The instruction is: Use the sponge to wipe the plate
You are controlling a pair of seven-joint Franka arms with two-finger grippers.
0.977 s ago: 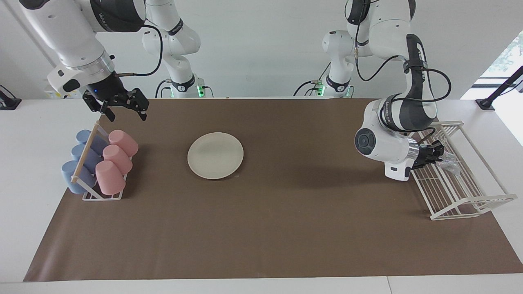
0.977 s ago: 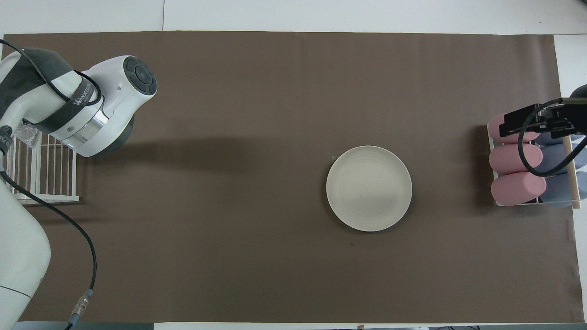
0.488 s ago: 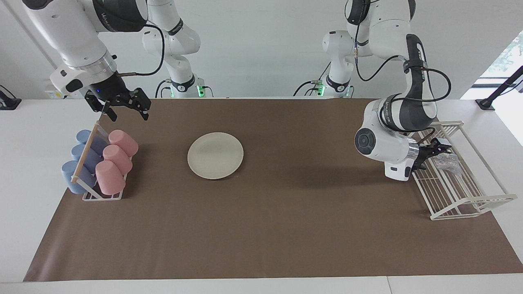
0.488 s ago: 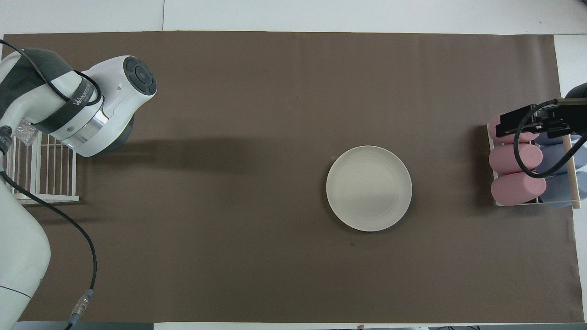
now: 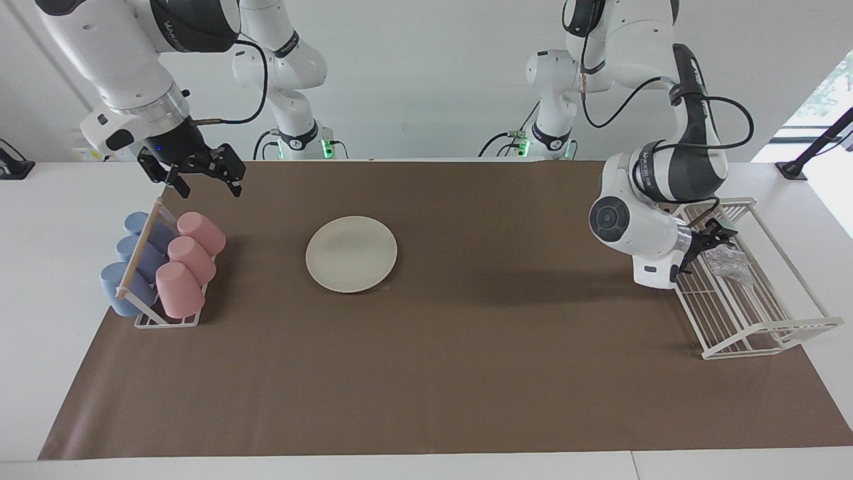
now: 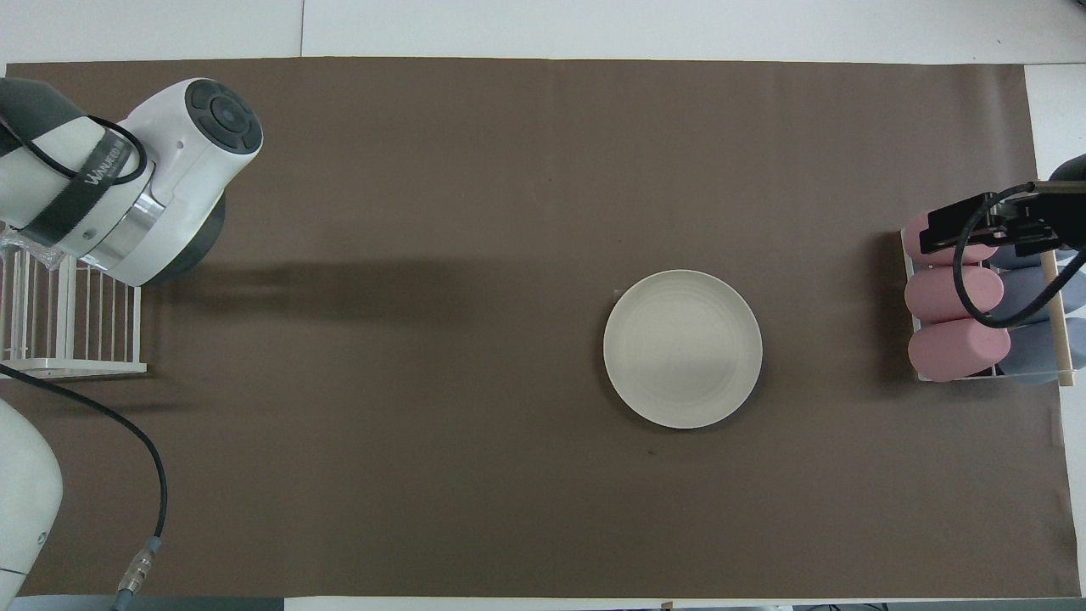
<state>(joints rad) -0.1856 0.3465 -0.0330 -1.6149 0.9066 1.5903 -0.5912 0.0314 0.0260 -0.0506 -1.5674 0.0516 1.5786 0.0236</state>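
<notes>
Cream plate (image 5: 351, 254) flat on the brown mat (image 5: 466, 373), toward the right arm's end of the desk (image 5: 40, 280), bare on top. Silvery sponge (image 5: 728, 261) lying in the white wire rack (image 5: 753, 313) at the left arm's end, well apart from the plate. Left gripper (image 5: 710, 241) just beside the sponge, over the rack's edge nearer the plate, fingers spread and holding nothing, no clear contact with the sponge. In the overhead view, sponge almost wholly hidden under the left arm's wrist, only a sliver showing at the rack. Right gripper (image 5: 200, 175) up in the air over the mat's edge, close to the cup holder (image 5: 163, 313), fingers spread, empty, waiting. Pink cups (image 5: 190, 260) and blue cups (image 5: 126, 267) lying on their sides in that holder, beside the plate.
</notes>
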